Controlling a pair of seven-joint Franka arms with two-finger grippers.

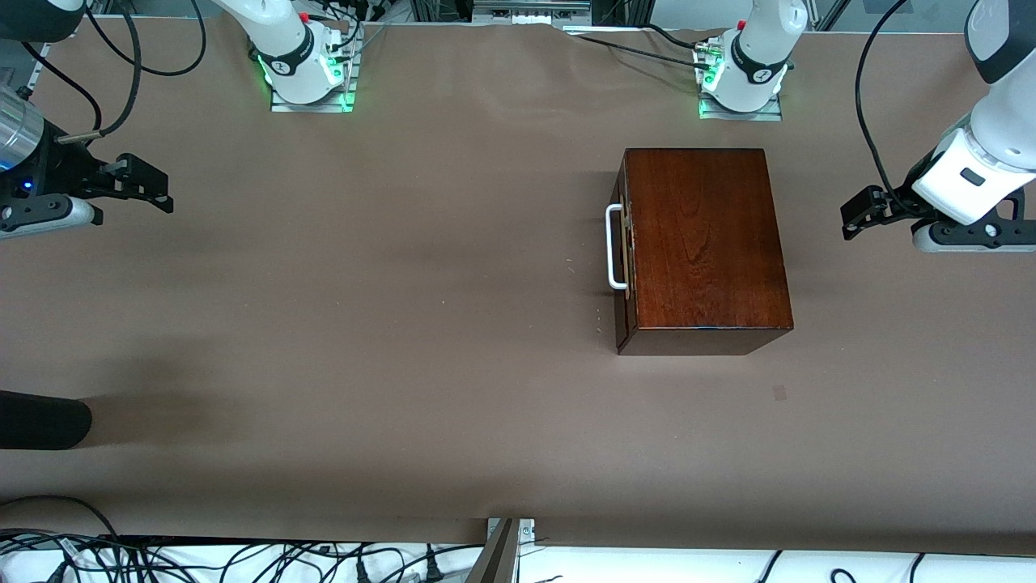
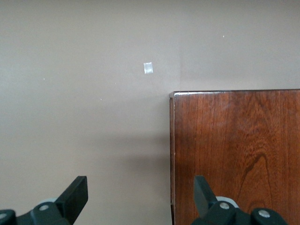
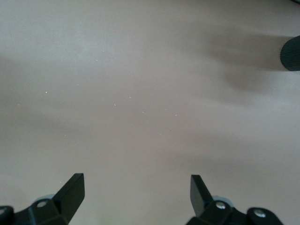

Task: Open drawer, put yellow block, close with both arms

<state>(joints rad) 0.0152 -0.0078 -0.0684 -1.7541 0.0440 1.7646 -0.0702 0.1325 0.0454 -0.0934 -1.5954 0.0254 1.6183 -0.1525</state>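
Broadly, the brown desk (image 1: 405, 324) carries one big thing: the dark reddish-brown wooden box (image 1: 704, 243), toward the left arm's end. Its drawer (image 1: 625, 251) sits fully shut, the front facing the right arm's end of the desk, with the white handle (image 1: 615, 247) standing off it. The left gripper (image 1: 864, 212) hangs over bare desk just past the box's closed end, its fingers spread wide with nothing between them; its wrist view looks down on a corner of the box. The right gripper (image 1: 150, 185) waits over the desk at the right arm's end, well apart from the box, fingers likewise wide and empty. A dark rounded object (image 1: 40, 421) pokes in at the desk's edge there; I cannot tell what it is. The yellow block shows in no view.

Opening the drawer is the step in hand. It would go best if the right gripper came squarely at the handle and closed on its straight middle bar. The pull should run straight along the slide, while the left gripper steadies the box so it does not skid.
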